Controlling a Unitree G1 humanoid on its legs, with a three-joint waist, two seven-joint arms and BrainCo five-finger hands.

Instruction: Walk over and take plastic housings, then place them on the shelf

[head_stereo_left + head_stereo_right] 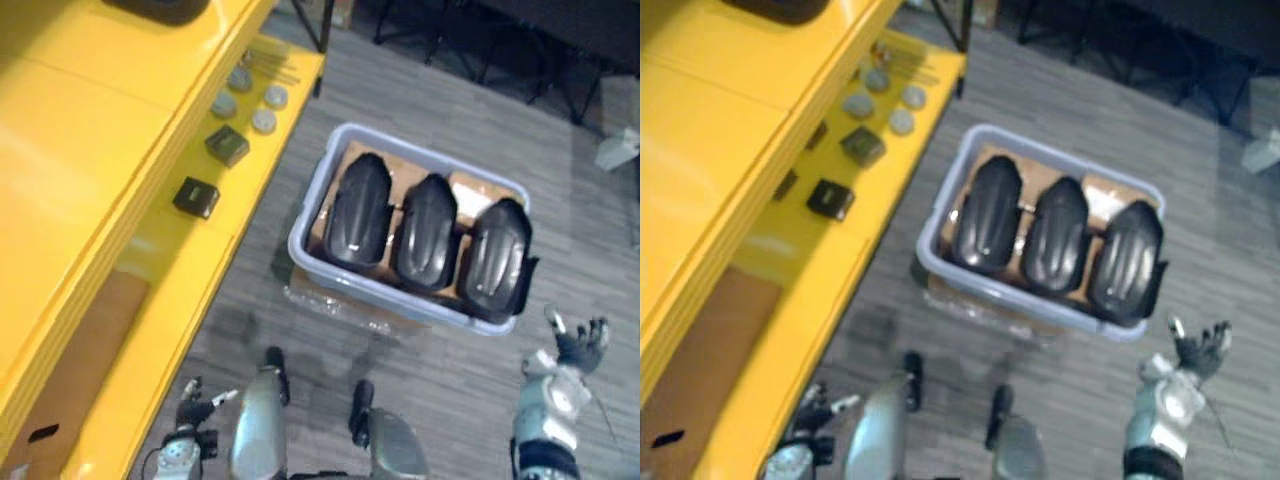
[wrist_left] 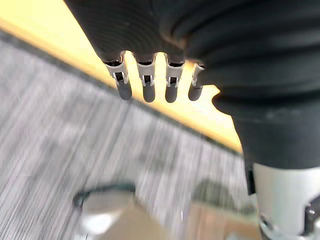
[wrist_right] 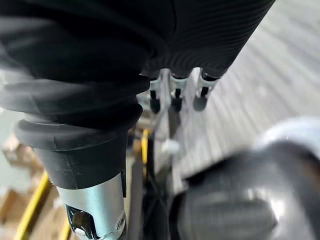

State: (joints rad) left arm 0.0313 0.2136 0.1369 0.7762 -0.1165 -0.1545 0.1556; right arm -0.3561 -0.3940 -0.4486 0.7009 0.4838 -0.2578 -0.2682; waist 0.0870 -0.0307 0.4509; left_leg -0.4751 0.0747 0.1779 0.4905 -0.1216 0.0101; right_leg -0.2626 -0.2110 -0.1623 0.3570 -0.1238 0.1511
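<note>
While the three plastic housings (image 1: 425, 232) sit side by side in the pale bin (image 1: 380, 288) on the floor, nothing is picked up yet, so I read this as the approach. The left robot hand (image 1: 192, 410) hangs low beside the edge of the yellow shelf (image 1: 90, 150), fingers straight and apart, holding nothing. The right robot hand (image 1: 580, 348) hovers over the floor just off the bin's near right corner, fingers splayed, empty too.

So how to do this well? Close in square on the bin first, because both hands are well short of the cargo. Those housings are smooth, domed, glossy shells and likely slippery. A grip across the width or under an edge looks safer than pinching the crown. The right-hand housing (image 1: 495, 255) seems to overhang the rim and lies nearest the right robot hand, which makes it the obvious first pick. Lift straight up to clear the bin wall. On the shelf, small black boxes (image 1: 196, 196) and grey discs (image 1: 250, 100) occupy the far stretch, so aim for the bare yellow nearer the robot.
</note>
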